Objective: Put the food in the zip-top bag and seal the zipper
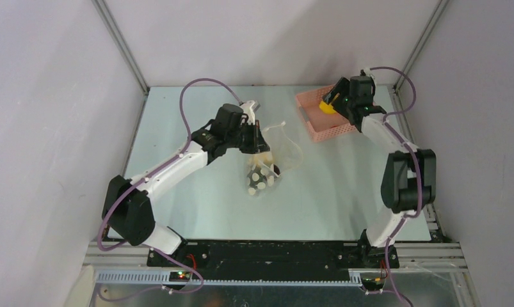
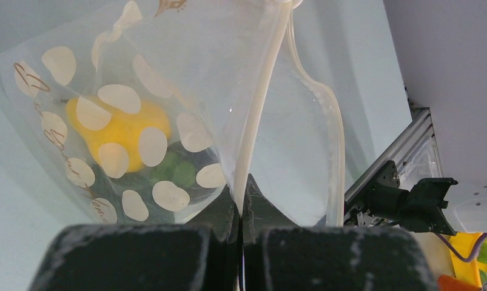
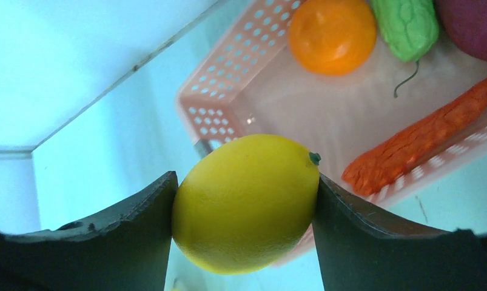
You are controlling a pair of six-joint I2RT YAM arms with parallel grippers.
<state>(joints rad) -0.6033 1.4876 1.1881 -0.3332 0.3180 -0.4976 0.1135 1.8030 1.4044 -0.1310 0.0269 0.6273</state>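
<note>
Judging by how things lay, the task was about partway done. The bag [image 2: 168, 91] hung over the middle of the table [image 1: 209, 204] with its mouth gaping. The left tool [image 2: 241, 200] was clamped tight on the zipper [image 2: 262, 103] at one side of that mouth. Some food was already inside: one yellow piece [image 2: 122, 127] and, under it, what looked like two green pieces [image 2: 174, 170]. A darker shape beside them could not be told apart through the dotted plastic. The right tool [image 3: 244, 200] gripped one lemon [image 3: 241, 182] between its fingers, lifted above the basket [image 3: 228, 91] at the far right corner of the table, well apart from the bag. In the basket four pieces were in view: one orange [image 3: 332, 35], one green vegetable [image 3: 406, 24], one dark red piece [image 3: 474, 24] and one carrot [image 3: 423, 145]. What remained, as I read it, was carrying the lemon across, moving those four pieces over, and then pressing the zipper shut along its whole length, since no part of it looked closed. In all there were two tools, one bag and one basket.
</note>
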